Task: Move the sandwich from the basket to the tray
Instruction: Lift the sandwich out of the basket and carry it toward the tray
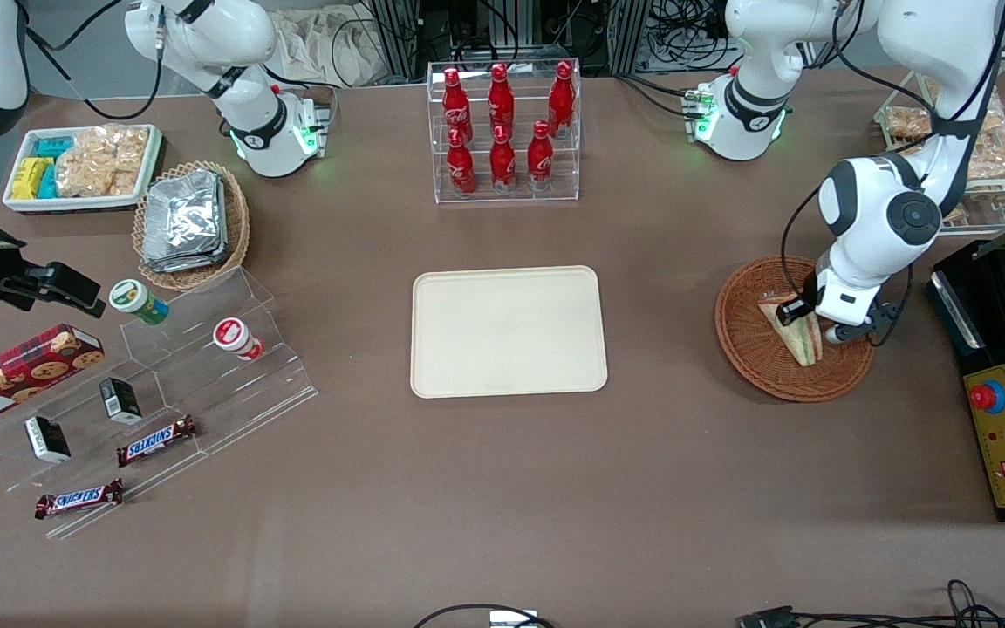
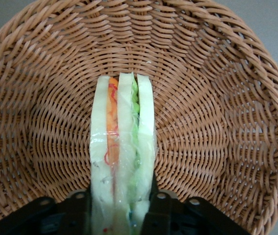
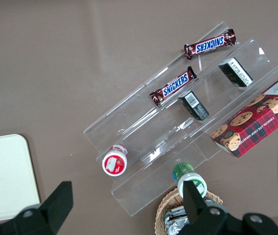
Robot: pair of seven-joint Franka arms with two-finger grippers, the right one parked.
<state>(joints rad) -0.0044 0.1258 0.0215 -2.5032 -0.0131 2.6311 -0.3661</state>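
Note:
The sandwich (image 1: 801, 334) (image 2: 123, 161), a wrapped wedge of pale bread with orange and green filling stripes, stands on edge inside the reddish-brown wicker basket (image 1: 751, 349) (image 2: 217, 112) toward the working arm's end of the table. My gripper (image 1: 816, 324) (image 2: 120, 215) is down in the basket, its two black fingers (image 2: 164, 210) pressed against the bread's outer faces, shut on the sandwich. The cream tray (image 1: 508, 331) lies flat at the table's middle, with nothing on it; its corner shows in the right wrist view (image 3: 4, 176).
A clear rack of red bottles (image 1: 503, 131) stands farther from the front camera than the tray. A black control box (image 1: 1004, 392) sits beside the basket at the table's end. A foil-packet basket (image 1: 190, 223), snack tray (image 1: 84, 166) and clear stepped stand (image 1: 162, 392) lie toward the parked arm's end.

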